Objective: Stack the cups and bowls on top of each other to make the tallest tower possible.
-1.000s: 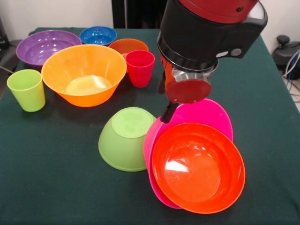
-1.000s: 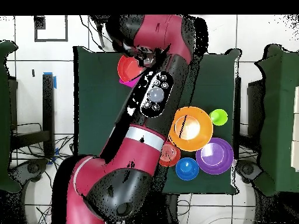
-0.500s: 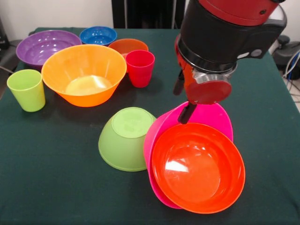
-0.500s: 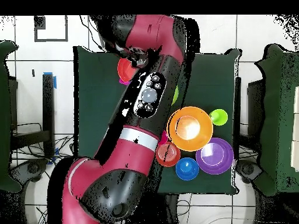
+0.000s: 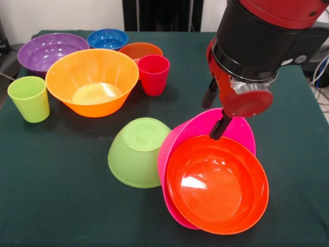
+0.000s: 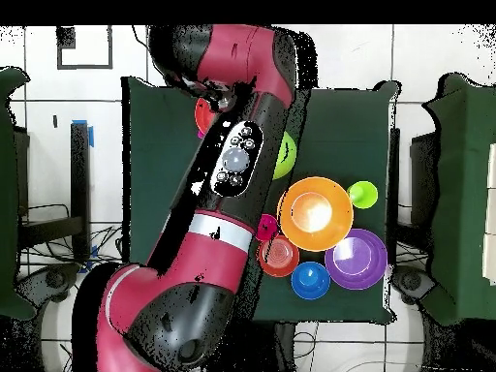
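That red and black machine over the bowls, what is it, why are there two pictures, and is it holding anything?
It is a robot arm whose grasping end hangs above a tilted pink bowl. One picture looks across the table; the other looks straight down, where the arm hides much of it. An orange bowl sits nested in the pink one, which leans against an upturned lime green bowl. Further back stand a big yellow-orange bowl, a purple bowl, a blue bowl, a small dark orange bowl, a red cup and a green cup. Its jaws are open and not holding anything.
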Controlling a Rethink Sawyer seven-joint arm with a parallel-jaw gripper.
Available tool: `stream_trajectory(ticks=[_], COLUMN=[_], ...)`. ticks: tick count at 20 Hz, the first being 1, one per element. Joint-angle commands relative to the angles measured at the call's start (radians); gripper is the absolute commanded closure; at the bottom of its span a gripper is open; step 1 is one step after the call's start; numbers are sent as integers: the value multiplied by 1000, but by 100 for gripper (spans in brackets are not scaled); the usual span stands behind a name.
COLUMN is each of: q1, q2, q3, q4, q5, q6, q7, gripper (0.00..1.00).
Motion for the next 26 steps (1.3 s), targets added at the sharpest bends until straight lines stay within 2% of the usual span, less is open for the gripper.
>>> stream_trajectory(ticks=[1, 26], q1=[10, 22], q2=[61, 38], q3=[115, 138], q4=[98, 168], q5=[-82, -139], q6=[-72, -90], q7=[-31, -25], gripper=[0, 0])
